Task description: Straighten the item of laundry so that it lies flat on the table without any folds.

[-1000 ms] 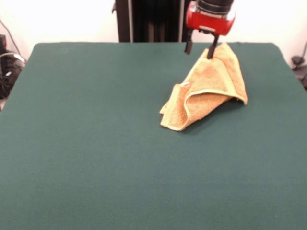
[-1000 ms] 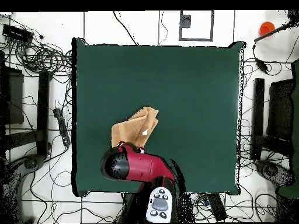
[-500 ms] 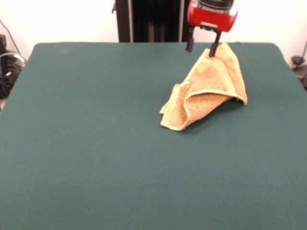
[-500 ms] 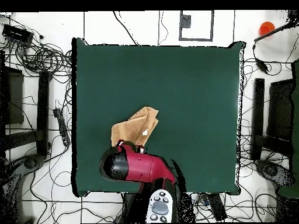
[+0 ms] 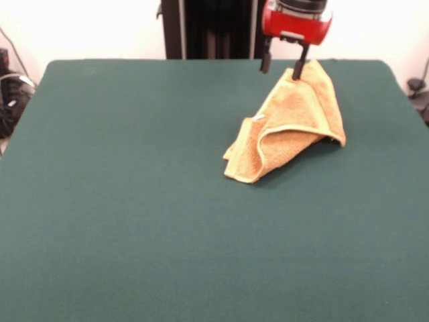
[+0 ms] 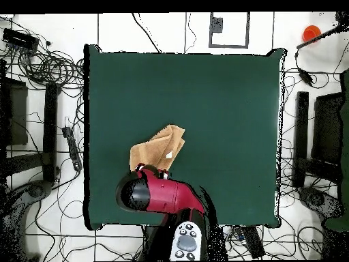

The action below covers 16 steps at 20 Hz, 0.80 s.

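Note:
The item of laundry (image 5: 295, 124) is an orange-tan towel lying crumpled and folded over itself at the far right of the green table (image 5: 134, 201). A tiny white tag (image 5: 260, 117) shows on its left fold. My gripper (image 5: 281, 67) hangs just above the towel's far corner, open, with nothing between its fingers; one fingertip (image 5: 297, 72) stands in front of the towel's far edge. In the overhead view the towel (image 6: 158, 150) lies close to the table's near-left part, and the red arm head (image 6: 153, 192) covers its near end and the gripper.
Cables and dark equipment (image 6: 41, 68) lie on the floor around the table (image 6: 218, 102). An orange object (image 6: 311, 31) sits off the table at the top right. The black pedestal (image 5: 208, 30) stands behind the table's far edge.
The gripper has risen slightly above the towel's far corner since a second ago. The towel has kept its shape and place.

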Motion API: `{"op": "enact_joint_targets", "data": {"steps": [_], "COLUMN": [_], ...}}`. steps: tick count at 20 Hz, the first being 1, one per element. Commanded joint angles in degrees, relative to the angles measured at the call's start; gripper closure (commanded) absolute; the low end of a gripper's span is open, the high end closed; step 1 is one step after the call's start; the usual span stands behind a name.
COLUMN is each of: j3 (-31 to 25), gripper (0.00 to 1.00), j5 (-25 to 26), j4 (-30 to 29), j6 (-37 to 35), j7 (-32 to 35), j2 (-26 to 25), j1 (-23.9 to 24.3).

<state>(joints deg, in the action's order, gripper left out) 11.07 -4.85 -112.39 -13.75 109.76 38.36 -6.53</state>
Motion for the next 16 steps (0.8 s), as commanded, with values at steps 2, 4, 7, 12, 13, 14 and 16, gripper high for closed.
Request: {"op": "enact_joint_targets", "data": {"steps": [2, 4, 7, 12, 13, 14, 16], "j3": [-5.56, -5.41, -5.22, -4.22, -3.94, -3.67, -3.52], "gripper": [0.00, 0.00, 0.00, 0.00, 0.00, 0.00, 0.00], "j5": [0.29, 0.14, -0.15, -0.25, -0.23, -0.10, -0.25], "j4": [-1.55, -1.26, -1.16, 0.42, 0.69, 1.01, 1.67], "j6": [1.94, 1.92, 2.99, 3.94, 4.21, 4.34, 4.07], "j7": [8.41, 8.55, 9.21, 9.63, 9.71, 9.59, 9.48], "j2": [-0.72, -0.61, -0.52, -0.81, -0.91, -1.05, -1.19], "j1": [-1.93, -2.11, -2.47, -4.28, -4.70, -5.06, -5.53]}}
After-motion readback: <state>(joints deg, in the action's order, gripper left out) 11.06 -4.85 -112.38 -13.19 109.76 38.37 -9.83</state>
